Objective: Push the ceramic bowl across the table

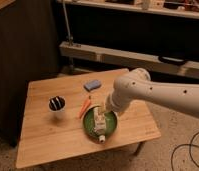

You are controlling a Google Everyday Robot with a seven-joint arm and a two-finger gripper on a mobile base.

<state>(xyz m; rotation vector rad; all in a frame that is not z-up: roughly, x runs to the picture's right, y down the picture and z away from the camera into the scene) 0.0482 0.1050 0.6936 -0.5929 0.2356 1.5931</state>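
The ceramic bowl (99, 125), a shallow dark-green dish with a paler rim, sits on the light-wood table (48, 137) near its front edge, right of centre. A white bottle-like object (99, 122) lies inside it. My white arm (143, 92) reaches in from the right. The gripper (106, 107) is at the arm's end, just over the bowl's far right rim.
A small white cup with a dark inside (57, 105) stands on the left of the table. An orange carrot (84, 106) lies between the cup and the bowl. A blue sponge (93, 84) lies near the far edge. A metal rack stands behind the table.
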